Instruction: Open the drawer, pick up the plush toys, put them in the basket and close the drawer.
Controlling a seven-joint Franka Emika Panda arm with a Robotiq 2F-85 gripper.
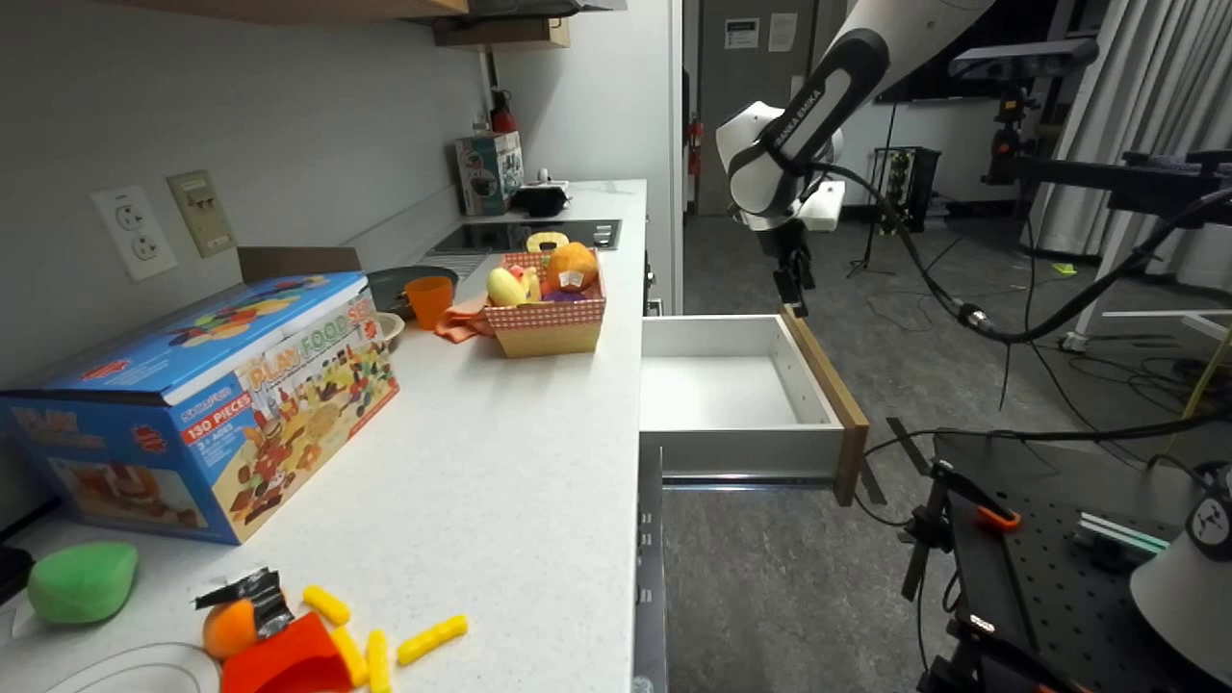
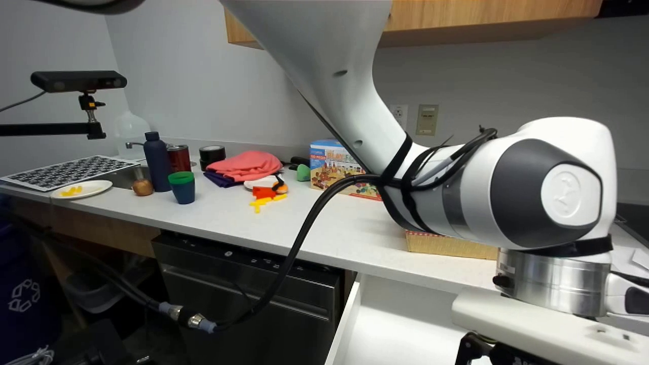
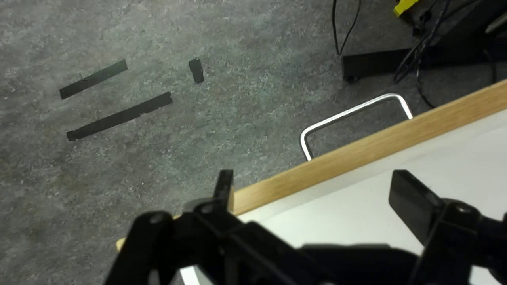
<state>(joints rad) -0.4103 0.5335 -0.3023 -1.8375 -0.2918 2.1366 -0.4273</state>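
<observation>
the table (image 1: 539, 500) has a pale top. the arm (image 1: 818, 125) comes in from above in both exterior views, bent, its wrist end pointing down over the drawer (image 1: 712, 385). a dark dishwasher (image 2: 248, 289) sits under the table, just beside that drawer. the drawer stands pulled out; its white floor shows, and its front has a wooden edge (image 3: 368, 149), with a bent metal handle (image 3: 345, 113) on the outer side. a blue box (image 1: 202, 414) rests upright on the table, a flap raised at the back. the basket (image 1: 547, 342) stands on the table near the edge where the drawer comes out; a red check band runs round its rim. the claw (image 3: 315, 190) hangs by the drawer's front, its jaws spread wide: in the wrist view a finger overlaps the wooden edge while its mate shows over the white floor. whether either touches the drawer cannot be told. an orange cup (image 1: 429, 300) stands between the box and the basket. the orange toy (image 1: 574, 262) and the pale yellow toy (image 1: 504, 287) both lie in the basket, on opposite sides. a few yellow sticks (image 1: 432, 639) lie loose on the table, well apart from the basket.
</observation>
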